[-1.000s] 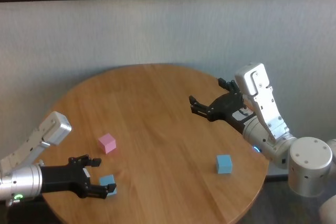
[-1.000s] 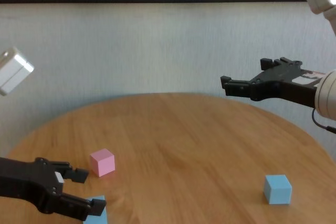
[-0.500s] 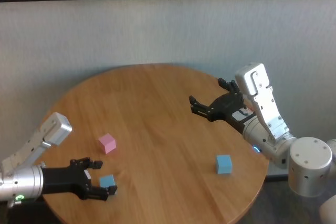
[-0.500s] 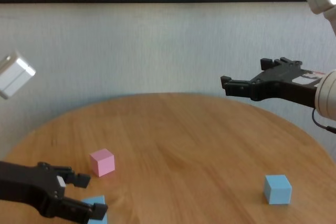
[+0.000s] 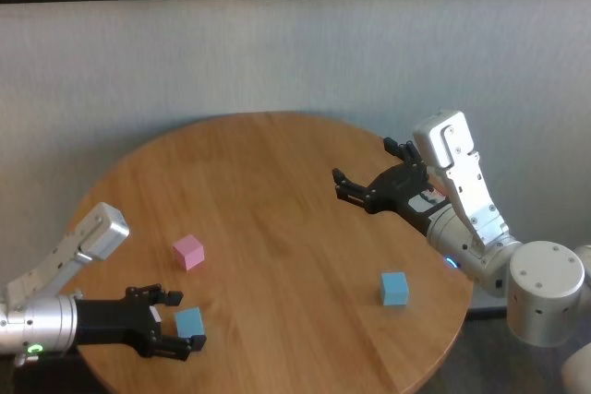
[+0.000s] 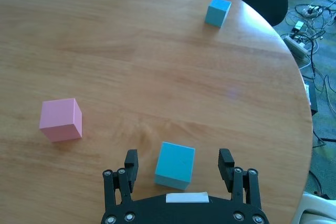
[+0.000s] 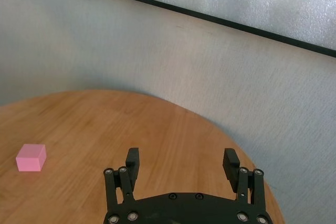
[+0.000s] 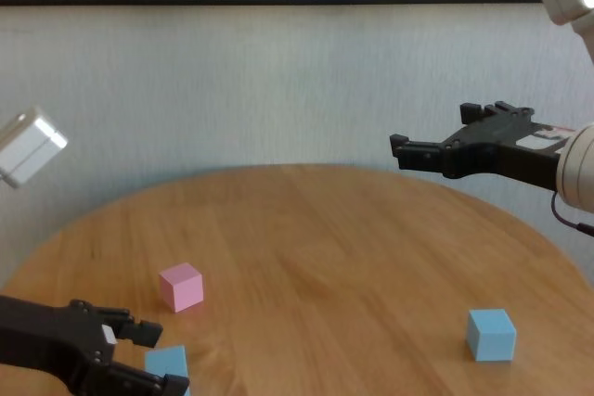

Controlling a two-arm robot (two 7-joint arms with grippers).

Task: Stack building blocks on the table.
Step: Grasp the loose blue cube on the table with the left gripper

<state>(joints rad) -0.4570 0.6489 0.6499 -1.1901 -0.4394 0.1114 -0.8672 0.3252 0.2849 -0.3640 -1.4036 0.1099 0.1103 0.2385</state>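
Note:
On the round wooden table (image 5: 277,182) a light blue block (image 5: 189,323) (image 6: 175,165) (image 8: 167,361) lies near the front left edge. My left gripper (image 5: 169,321) (image 6: 178,157) (image 8: 160,356) is low over the table and open, one fingertip on either side of that block with a gap on both sides. A pink block (image 5: 187,251) (image 6: 61,120) (image 8: 181,287) (image 7: 31,157) sits a little farther in. The second light blue block (image 5: 394,288) (image 6: 218,11) (image 8: 490,334) rests at the right. My right gripper (image 5: 367,168) (image 7: 181,155) (image 8: 432,132) hangs open and empty above the table's right side.
A pale wall (image 5: 277,53) stands behind the table. Beyond the table's right edge, the left wrist view shows floor with cables (image 6: 310,19).
My left gripper has come down a little toward the table, so more of the light blue block shows past its fingertips. The blocks and the right arm have not moved.

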